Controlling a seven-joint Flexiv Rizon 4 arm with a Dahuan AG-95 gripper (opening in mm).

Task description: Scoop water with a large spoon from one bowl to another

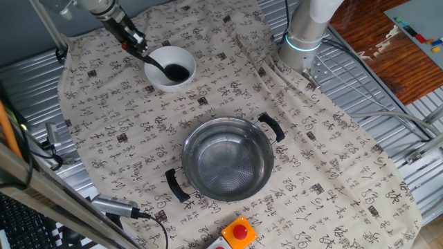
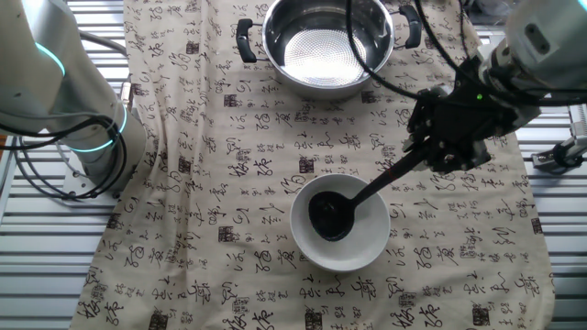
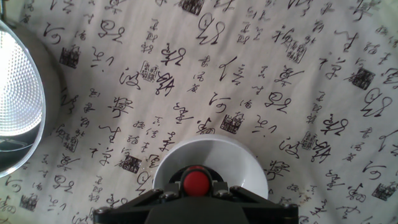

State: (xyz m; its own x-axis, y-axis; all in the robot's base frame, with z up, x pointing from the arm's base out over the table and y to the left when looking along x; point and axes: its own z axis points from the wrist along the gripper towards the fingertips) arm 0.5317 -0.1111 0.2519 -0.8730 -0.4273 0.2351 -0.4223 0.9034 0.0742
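The other fixed view shows the end effector point(image 2: 438, 147) grasping the long black ladle point(image 2: 332, 215), scoop lowered inside the small white bowl point(image 2: 367, 247), probably to pour water from the stainless-steel pot point(image 2: 327, 46).

The robot's single silver-white arm point(image 2: 55, 69) reaches across the counter, its black two-finger gripper point(image 2: 438, 151) angled downward with fingers clamped tight on a thin handle.

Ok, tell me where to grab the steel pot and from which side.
Take the steel pot by one of its two black loop handles, coming from above. The handles jut out beyond the rim on opposite sides, giving the claw a narrow bar to close on; the round wall looks too wide.
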